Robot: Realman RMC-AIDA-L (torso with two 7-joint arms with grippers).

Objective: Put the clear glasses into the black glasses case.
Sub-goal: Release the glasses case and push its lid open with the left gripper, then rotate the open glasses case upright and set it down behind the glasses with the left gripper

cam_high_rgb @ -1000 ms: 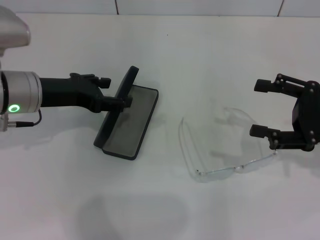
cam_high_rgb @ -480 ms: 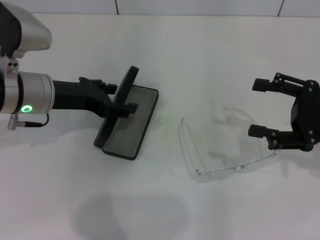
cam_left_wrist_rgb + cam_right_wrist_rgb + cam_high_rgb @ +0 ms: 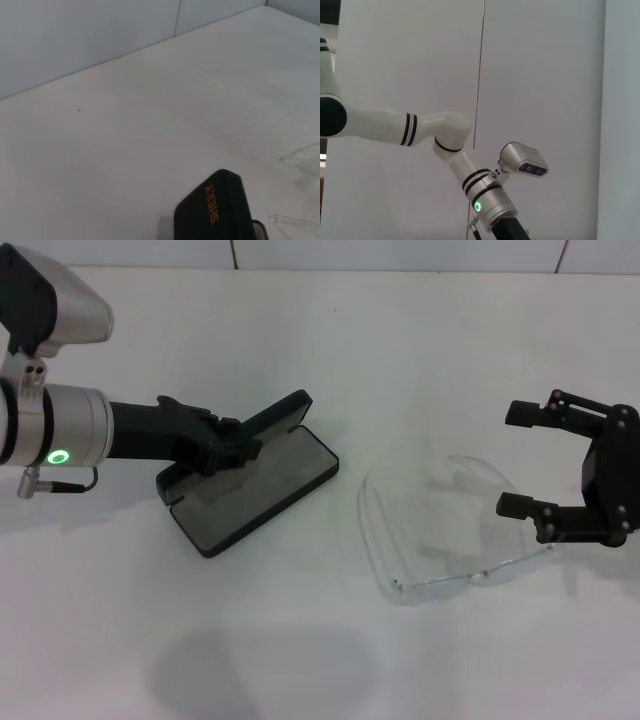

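Orange lettering on the lid of the black glasses case (image 3: 215, 212) appears to read "SHERY" in the left wrist view, running along the lid's length near its rounded end; the last letters are hard to make out. In the head view the case (image 3: 255, 492) lies open on the white table (image 3: 420, 360), toward 9 o'clock from the middle, its grey-lined tray flat and its lid raised along the far edge. The left gripper (image 3: 228, 443) has its jaws closing on that lid, its arm coming in from 9 o'clock with 1 green light lit on the wrist. The clear glasses (image 3: 440, 535) rest on the table toward 4 o'clock, well apart from the case, arms unfolded. The right gripper (image 3: 522, 460) sits near 3 o'clock just beside the glasses, jaws released and spread wide. The table is plain matte white, with a pale wall and 2 dark vertical seams behind it.
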